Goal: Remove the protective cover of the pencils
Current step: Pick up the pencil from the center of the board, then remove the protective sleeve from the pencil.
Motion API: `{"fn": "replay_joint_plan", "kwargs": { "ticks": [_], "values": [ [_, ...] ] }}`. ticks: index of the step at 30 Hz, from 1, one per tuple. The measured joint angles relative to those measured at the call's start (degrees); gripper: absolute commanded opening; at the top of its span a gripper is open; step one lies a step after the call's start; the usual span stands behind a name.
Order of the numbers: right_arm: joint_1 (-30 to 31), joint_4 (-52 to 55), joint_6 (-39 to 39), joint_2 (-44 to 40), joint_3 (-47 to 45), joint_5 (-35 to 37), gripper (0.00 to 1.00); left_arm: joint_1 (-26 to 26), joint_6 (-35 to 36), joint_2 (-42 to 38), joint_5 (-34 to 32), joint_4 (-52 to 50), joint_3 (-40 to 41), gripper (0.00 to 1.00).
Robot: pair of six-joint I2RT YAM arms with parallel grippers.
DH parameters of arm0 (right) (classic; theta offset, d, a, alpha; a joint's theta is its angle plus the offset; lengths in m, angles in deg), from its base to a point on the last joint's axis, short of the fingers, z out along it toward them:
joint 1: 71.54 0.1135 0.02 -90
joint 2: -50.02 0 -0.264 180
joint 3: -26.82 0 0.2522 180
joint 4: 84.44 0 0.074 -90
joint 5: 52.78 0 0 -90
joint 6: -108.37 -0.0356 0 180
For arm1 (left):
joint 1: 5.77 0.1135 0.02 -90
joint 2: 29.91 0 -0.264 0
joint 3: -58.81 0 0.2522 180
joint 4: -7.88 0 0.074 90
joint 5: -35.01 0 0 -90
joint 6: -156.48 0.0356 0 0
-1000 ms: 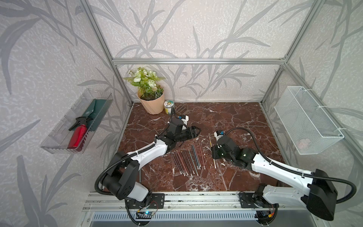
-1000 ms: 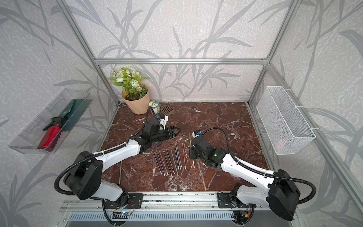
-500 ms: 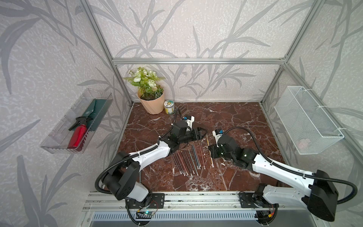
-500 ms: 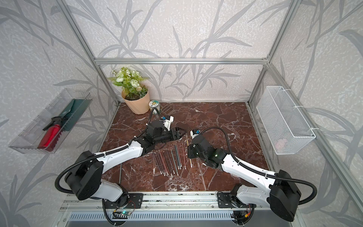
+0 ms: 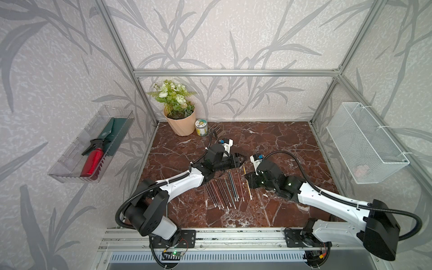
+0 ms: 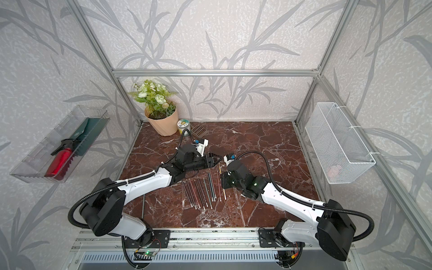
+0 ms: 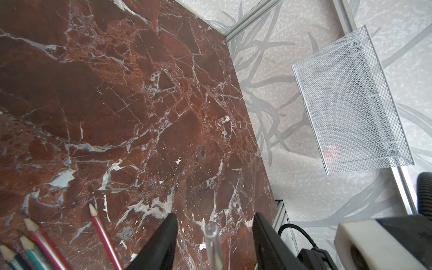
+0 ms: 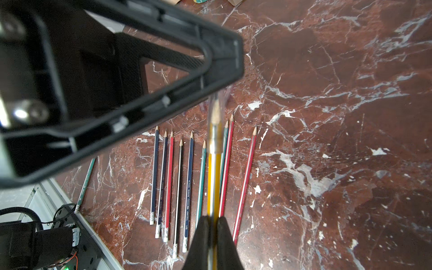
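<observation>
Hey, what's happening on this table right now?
The right gripper is shut on a yellow pencil, holding it up with its tip in a clear cap. The left gripper has its jaws open on either side of that cap, not yet gripping it. Most other pencils lie in a row on the marble table, tips bare.

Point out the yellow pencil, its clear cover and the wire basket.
yellow pencil (image 8: 214,177): right wrist view, mid shaft.
clear cover (image 7: 213,243): left wrist view, tube near rounded end.
wire basket (image 5: 369,140): in a top view, mesh wall.
</observation>
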Motion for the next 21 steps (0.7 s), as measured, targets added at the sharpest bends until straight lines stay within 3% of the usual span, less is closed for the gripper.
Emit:
{"fn": "replay_joint_plan", "kwargs": {
  "ticks": [7,13,21],
  "values": [
    [0.0,-1.1,-0.1,1.9,0.7,-0.2,0.01,-0.7,-0.3,1.4,0.5,0.0,-0.1,0.24],
    [0.0,-1.8,-0.2,2.7,0.8,-0.3,0.03,-0.8,-0.3,1.5,0.3,-0.2,-0.1,0.12],
    [0.0,-2.1,-0.5,3.0,0.8,-0.5,0.33,-0.8,-0.3,1.5,0.2,-0.3,-0.2,0.07]
  ]
}}
